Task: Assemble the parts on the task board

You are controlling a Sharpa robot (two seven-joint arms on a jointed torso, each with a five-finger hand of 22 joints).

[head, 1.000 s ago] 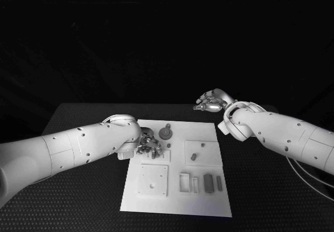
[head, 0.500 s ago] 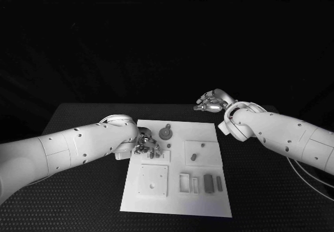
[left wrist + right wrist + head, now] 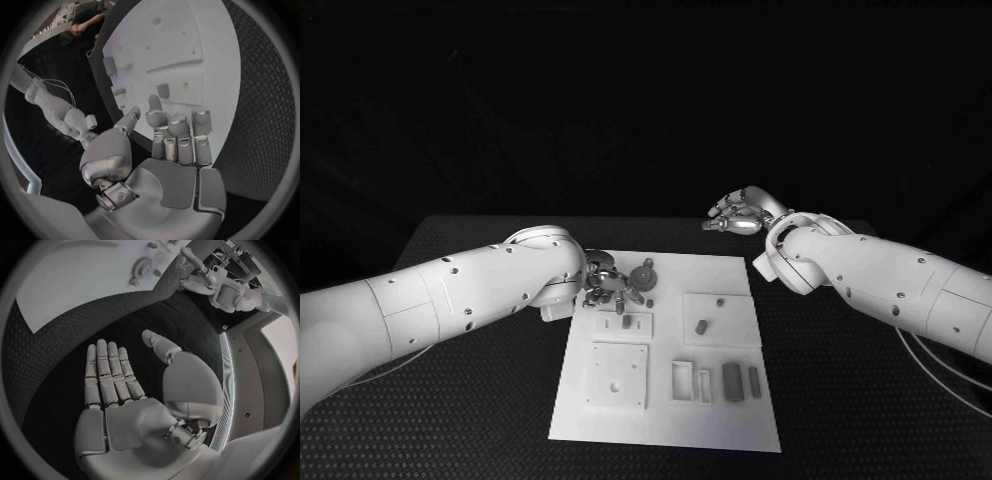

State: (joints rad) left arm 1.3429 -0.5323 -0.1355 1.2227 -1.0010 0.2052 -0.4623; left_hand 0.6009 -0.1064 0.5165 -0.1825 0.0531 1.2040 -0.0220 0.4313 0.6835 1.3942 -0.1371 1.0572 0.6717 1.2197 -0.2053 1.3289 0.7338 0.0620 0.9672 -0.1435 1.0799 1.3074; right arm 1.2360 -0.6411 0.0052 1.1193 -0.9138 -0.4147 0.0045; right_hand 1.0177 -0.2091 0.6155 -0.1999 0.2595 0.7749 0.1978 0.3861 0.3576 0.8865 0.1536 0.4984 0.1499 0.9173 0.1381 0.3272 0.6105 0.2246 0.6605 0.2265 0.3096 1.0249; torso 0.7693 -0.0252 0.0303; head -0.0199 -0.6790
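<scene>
The black counter (image 3: pixel 473 400) carries the white task board (image 3: pixel 668 415) at its middle, long side running away from the robot.

The left arm (image 3: pixel 430 300) enters over the counter's left side and reaches the board's far left corner. The right arm (image 3: pixel 891 280) lies over the counter's right side, beyond the board's right edge.

The left robot hand (image 3: pixel 607 282) hangs over the far left part of the board, just beside the round grey gear part (image 3: pixel 643 275). In the left wrist view its fingers (image 3: pixel 178 137) are curled in toward the palm and nothing shows between them; whether a fingertip touches the board cannot be determined.

The right robot hand (image 3: pixel 737 215) is off the board, past its far right corner. In the right wrist view its fingers (image 3: pixel 107 372) lie straight and side by side, thumb apart, holding nothing.

Small grey parts: one peg (image 3: pixel 701 324) stands in the square block at the board's middle right; two flat bars (image 3: pixel 733 379) lie near the near right edge.
</scene>
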